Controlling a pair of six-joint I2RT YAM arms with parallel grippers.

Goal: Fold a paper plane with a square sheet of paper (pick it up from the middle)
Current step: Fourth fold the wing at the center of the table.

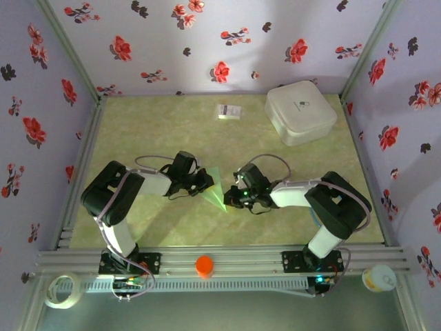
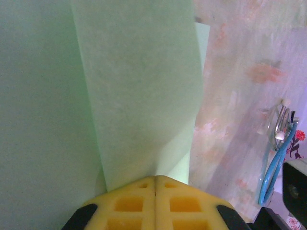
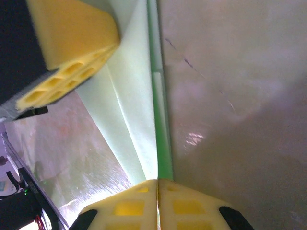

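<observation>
The sheet of paper [image 1: 216,187] is pale green and folded into a pointed, plane-like wedge, held between both arms at the middle of the table. My left gripper [image 1: 207,183] is shut on its left side. In the left wrist view the yellow pads [image 2: 155,178] meet on the paper [image 2: 139,96], whose overlapping folded layers rise ahead. My right gripper [image 1: 229,198] is shut on the right edge. In the right wrist view its jaws [image 3: 158,181] pinch the folded edge of the paper [image 3: 134,110], and the left gripper's yellow fingers [image 3: 72,43] show at top left.
A white rounded box [image 1: 301,112] stands at the back right, with a small white printed card [image 1: 229,112] to its left. An orange cap [image 1: 204,265] sits on the front rail. A tape roll [image 1: 60,289] lies front left. Flowered walls enclose three sides.
</observation>
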